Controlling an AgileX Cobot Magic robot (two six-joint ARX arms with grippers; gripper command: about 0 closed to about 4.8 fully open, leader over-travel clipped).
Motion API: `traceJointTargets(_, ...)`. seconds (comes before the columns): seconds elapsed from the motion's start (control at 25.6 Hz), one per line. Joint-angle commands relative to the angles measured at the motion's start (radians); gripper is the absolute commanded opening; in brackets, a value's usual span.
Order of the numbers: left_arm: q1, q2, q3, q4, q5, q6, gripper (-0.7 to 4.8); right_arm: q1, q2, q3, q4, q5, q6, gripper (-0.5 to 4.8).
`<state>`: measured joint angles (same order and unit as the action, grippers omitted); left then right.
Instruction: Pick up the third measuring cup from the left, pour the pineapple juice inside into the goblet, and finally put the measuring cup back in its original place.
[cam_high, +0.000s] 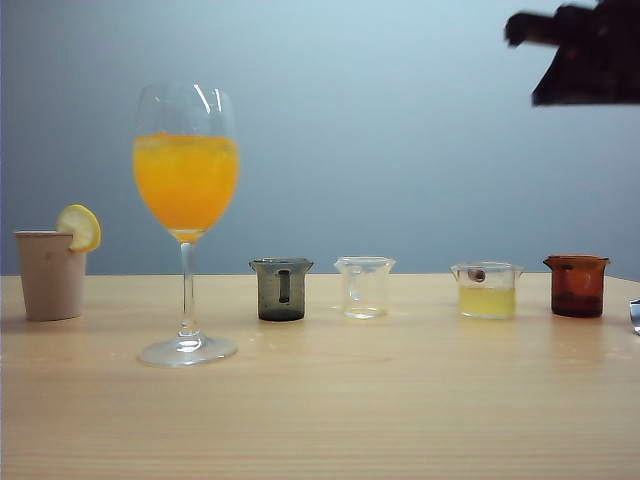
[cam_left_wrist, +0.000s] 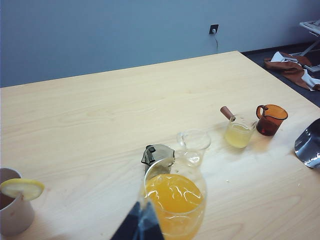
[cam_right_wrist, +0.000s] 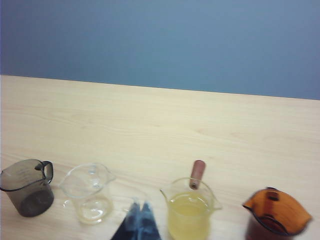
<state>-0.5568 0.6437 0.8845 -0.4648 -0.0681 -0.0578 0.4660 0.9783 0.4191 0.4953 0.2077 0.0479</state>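
Note:
The third measuring cup (cam_high: 487, 290) stands on the table, clear, with a reddish-brown stub handle (cam_right_wrist: 197, 173) and pale yellow pineapple juice (cam_right_wrist: 189, 220) in it. The goblet (cam_high: 187, 170) stands far to its left, holding orange drink. My right gripper (cam_high: 515, 28) hangs high above the cups, shut and empty. In the right wrist view its tips (cam_right_wrist: 140, 206) show between the empty clear cup (cam_right_wrist: 89, 192) and the third cup (cam_right_wrist: 191, 207). My left gripper (cam_left_wrist: 141, 220) is shut and empty, well away from the goblet's bowl (cam_left_wrist: 175, 200).
A grey cup (cam_high: 281, 290), the clear cup (cam_high: 364, 286) and an amber cup (cam_high: 577, 285) share the row. A beige cup with a lemon slice (cam_high: 50, 272) stands at far left. A shiny metal thing (cam_left_wrist: 310, 145) lies at the right edge.

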Motion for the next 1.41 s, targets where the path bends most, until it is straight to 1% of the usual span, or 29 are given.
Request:
traceJointTargets(0.04, 0.0, -0.001, 0.003, 0.011, 0.004, -0.002, -0.05, 0.0, 0.09, 0.005, 0.142, 0.0, 0.005, -0.05)
traceJointTargets(0.16, 0.0, -0.001, 0.003, 0.011, 0.005, -0.002, -0.05, 0.0, 0.185, 0.005, 0.233, 0.002, 0.005, -0.06)
traceJointTargets(0.31, 0.0, 0.002, 0.003, 0.024, 0.004, -0.003, -0.05, 0.0, 0.418, 0.005, 0.404, 0.027, 0.013, -0.05)
traceJointTargets(0.39, 0.0, 0.002, 0.003, 0.026, 0.005, -0.003, -0.05, 0.0, 0.493, 0.005, 0.479, 0.027, 0.018, -0.06)
traceJointTargets(0.47, 0.0, 0.002, 0.003, 0.025, 0.007, -0.003, -0.05, 0.0, 0.559, 0.007, 0.536, 0.048, 0.073, -0.06)
traceJointTargets(0.51, 0.0, 0.003, 0.003, 0.026, 0.022, -0.003, -0.05, 0.0, 0.602, 0.01, 0.54, 0.082, 0.144, -0.05)
traceJointTargets(0.55, 0.0, 0.005, 0.003, 0.026, 0.029, -0.003, -0.05, 0.0, 0.624, 0.01, 0.537, 0.092, 0.17, -0.02)
traceJointTargets(0.59, 0.0, 0.005, 0.003, 0.025, 0.031, -0.003, -0.05, 0.0, 0.639, 0.01, 0.539, 0.092, 0.173, 0.29)
traceJointTargets(0.66, 0.0, 0.005, 0.003, 0.026, 0.032, -0.003, -0.05, 0.0, 0.661, 0.01, 0.543, 0.089, 0.173, 1.45)
traceJointTargets(0.7, 0.0, 0.005, 0.003, 0.026, 0.04, -0.003, -0.05, 0.0, 0.668, 0.01, 0.547, 0.089, 0.173, 1.72)
traceJointTargets(0.78, 0.0, 0.005, 0.003, 0.025, 0.051, -0.003, -0.05, 0.0, 0.679, 0.01, 0.55, 0.089, 0.172, 1.78)
traceJointTargets(0.82, 0.0, 0.005, 0.003, 0.026, 0.05, -0.003, -0.05, 0.0, 0.686, 0.01, 0.55, 0.089, 0.166, 2.37)
traceJointTargets(0.86, 0.0, 0.005, 0.003, 0.026, 0.05, -0.003, -0.05, 0.0, 0.694, 0.01, 0.554, 0.089, 0.165, 3.26)
traceJointTargets(0.9, 0.0, 0.005, 0.003, 0.026, 0.05, -0.003, -0.05, 0.0, 0.702, 0.01, 0.557, 0.089, 0.165, 3.48)
traceJointTargets(1.05, 0.0, 0.005, 0.003, 0.026, 0.05, -0.003, -0.05, 0.0, 0.739, 0.01, 0.562, 0.095, 0.165, 3.48)
traceJointTargets(1.13, 0.0, 0.005, 0.003, 0.026, 0.05, -0.003, -0.05, 0.0, 0.769, 0.011, 0.593, 0.113, 0.165, 3.54)
traceJointTargets(1.17, 0.0, 0.005, 0.003, 0.026, 0.05, -0.003, -0.05, 0.0, 0.79, 0.018, 0.615, 0.116, 0.165, 3.95)
traceJointTargets(1.21, 0.0, 0.005, 0.003, 0.026, 0.05, -0.003, -0.05, -0.001, 0.801, 0.023, 0.628, 0.116, 0.165, 4.15)
traceJointTargets(1.33, 0.0, 0.005, 0.003, 0.026, 0.05, -0.003, -0.05, -0.002, 0.832, 0.047, 0.631, 0.129, 0.164, 4.47)
traceJointTargets(1.41, 0.0, 0.005, 0.003, 0.026, 0.05, -0.003, -0.05, -0.002, 0.848, 0.062, 0.632, 0.134, 0.164, 4.47)
